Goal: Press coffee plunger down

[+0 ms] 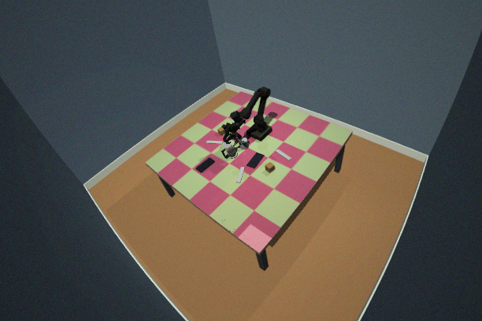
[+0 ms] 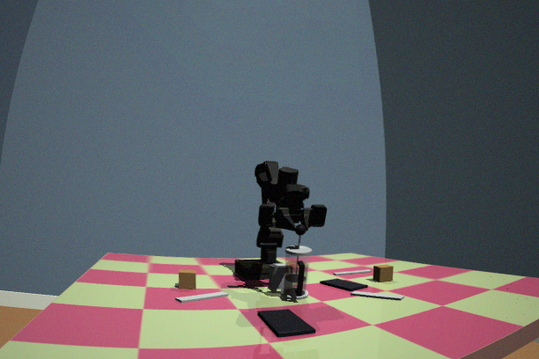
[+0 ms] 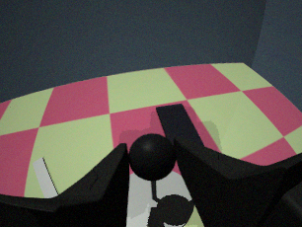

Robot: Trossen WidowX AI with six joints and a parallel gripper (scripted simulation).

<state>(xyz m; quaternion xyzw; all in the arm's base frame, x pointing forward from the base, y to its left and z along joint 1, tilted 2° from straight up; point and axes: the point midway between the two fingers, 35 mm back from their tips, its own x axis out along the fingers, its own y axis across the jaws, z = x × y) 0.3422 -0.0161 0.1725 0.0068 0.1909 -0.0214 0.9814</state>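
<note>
Your gripper (image 3: pixel 151 160) was closed on the plunger's black knob (image 3: pixel 151 154), right above the coffee press (image 2: pixel 297 272) on the checkered table (image 2: pixel 396 319). You needed to push straight down, slowly, so the press stayed put.

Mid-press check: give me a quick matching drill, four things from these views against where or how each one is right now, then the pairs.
Things:
1. plunger knob
2. gripper
3. press lid
4. black slab

States:
A. lying flat on the table, nearest the exterior camera
B. white disc just below the knob
C. shut on the knob
D. black ball between the fingers

Pairs: 1-D, 2-C, 3-B, 4-A
</note>
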